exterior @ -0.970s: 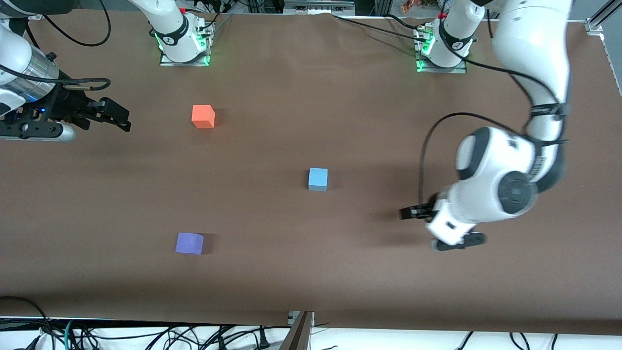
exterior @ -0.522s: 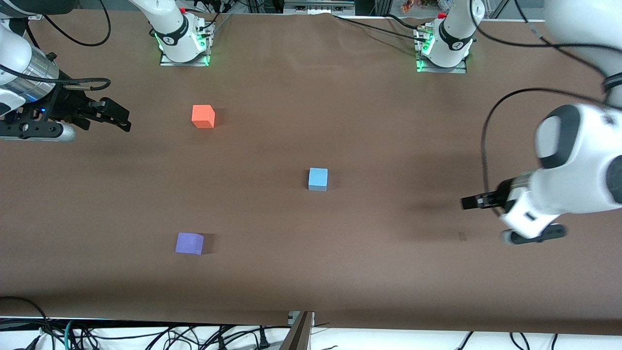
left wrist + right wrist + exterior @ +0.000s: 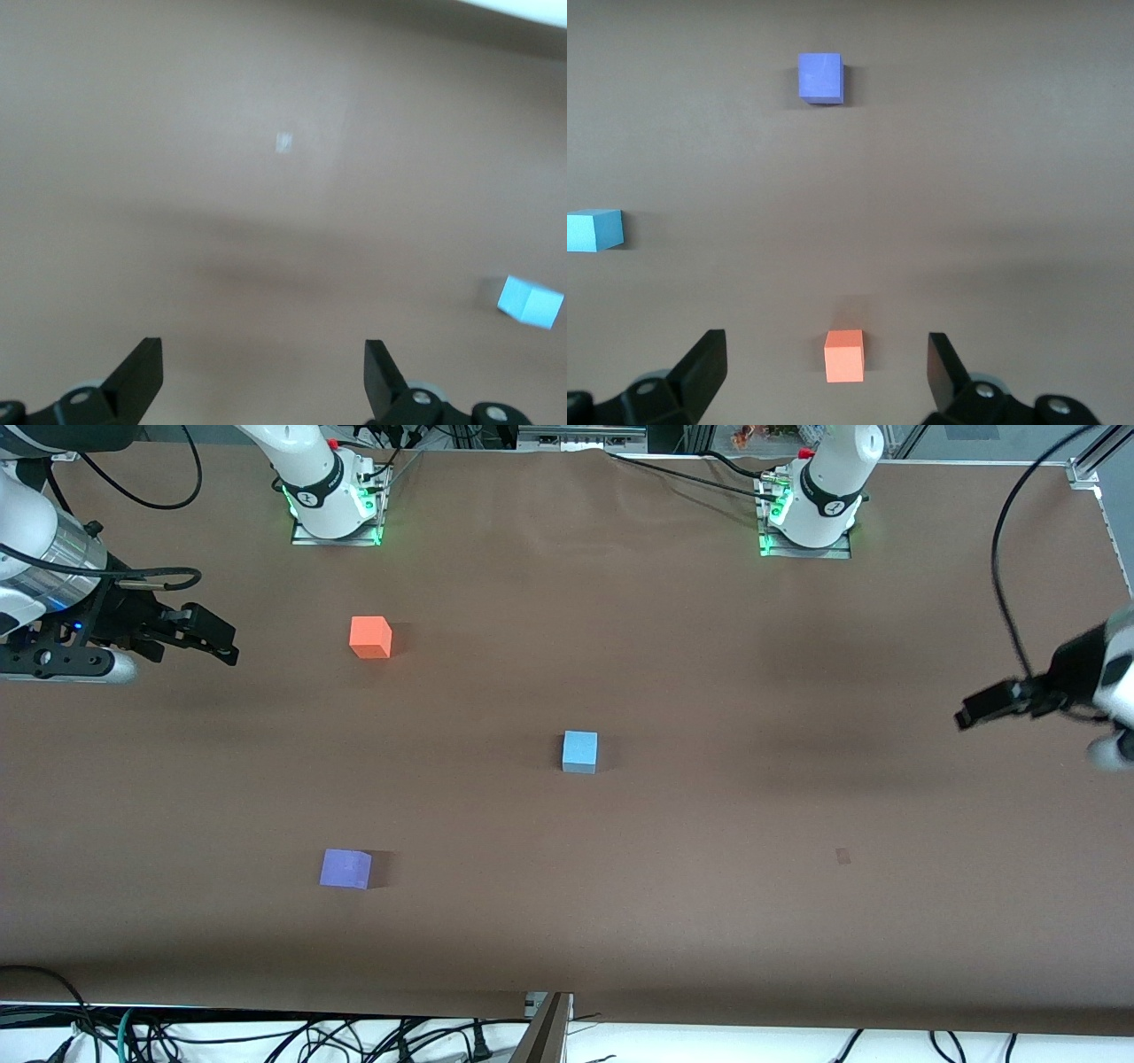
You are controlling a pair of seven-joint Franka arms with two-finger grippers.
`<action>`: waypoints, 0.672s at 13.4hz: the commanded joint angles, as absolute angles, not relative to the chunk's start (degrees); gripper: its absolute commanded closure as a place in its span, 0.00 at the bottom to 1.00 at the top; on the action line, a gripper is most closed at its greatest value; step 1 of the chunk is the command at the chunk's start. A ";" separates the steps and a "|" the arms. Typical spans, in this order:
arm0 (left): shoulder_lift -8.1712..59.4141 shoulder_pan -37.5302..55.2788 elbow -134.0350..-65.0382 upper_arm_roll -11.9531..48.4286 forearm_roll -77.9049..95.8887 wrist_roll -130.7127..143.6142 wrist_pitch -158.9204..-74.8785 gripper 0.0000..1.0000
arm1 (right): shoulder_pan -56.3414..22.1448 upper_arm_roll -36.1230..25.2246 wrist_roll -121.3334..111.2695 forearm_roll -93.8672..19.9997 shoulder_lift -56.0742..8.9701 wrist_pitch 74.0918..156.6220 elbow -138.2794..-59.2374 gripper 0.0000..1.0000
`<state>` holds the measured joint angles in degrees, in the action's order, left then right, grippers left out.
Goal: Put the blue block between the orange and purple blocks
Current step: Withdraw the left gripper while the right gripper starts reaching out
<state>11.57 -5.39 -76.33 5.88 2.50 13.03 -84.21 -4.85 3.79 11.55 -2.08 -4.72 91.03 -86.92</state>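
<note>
The light blue block sits alone near the middle of the brown table. It also shows in the left wrist view and the right wrist view. The orange block sits toward the right arm's end, farther from the front camera. The purple block sits nearer, almost in line with it. My right gripper hovers open and empty over the right arm's end; its wrist view shows the orange block and the purple block. My left gripper is open and empty over the left arm's end, well away from the blue block.
The two arm bases stand at the table's edge farthest from the front camera. A small mark lies on the table toward the left arm's end. Cables hang below the near edge.
My left arm has swung away from the table's middle toward its own end, empty. The blocks and my right arm have not moved.
</note>
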 commanded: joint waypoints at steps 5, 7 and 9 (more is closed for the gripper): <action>4.39 -5.01 -90.00 6.77 1.49 10.55 -83.14 0.00 | -7.98 3.87 12.39 -2.55 -10.27 92.99 -86.05 0.00; 4.75 -5.89 -89.91 6.51 1.58 7.83 -83.76 0.00 | -11.85 3.87 12.22 -0.71 -11.77 93.43 -85.96 0.00; 5.10 -5.89 -89.56 6.42 1.49 8.09 -83.67 0.00 | -13.44 3.87 11.87 -0.09 -16.84 94.30 -85.87 0.00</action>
<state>5.83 -5.63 -88.97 6.42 2.47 9.74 -83.01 -11.86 4.08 11.65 -1.16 -12.80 93.74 -87.06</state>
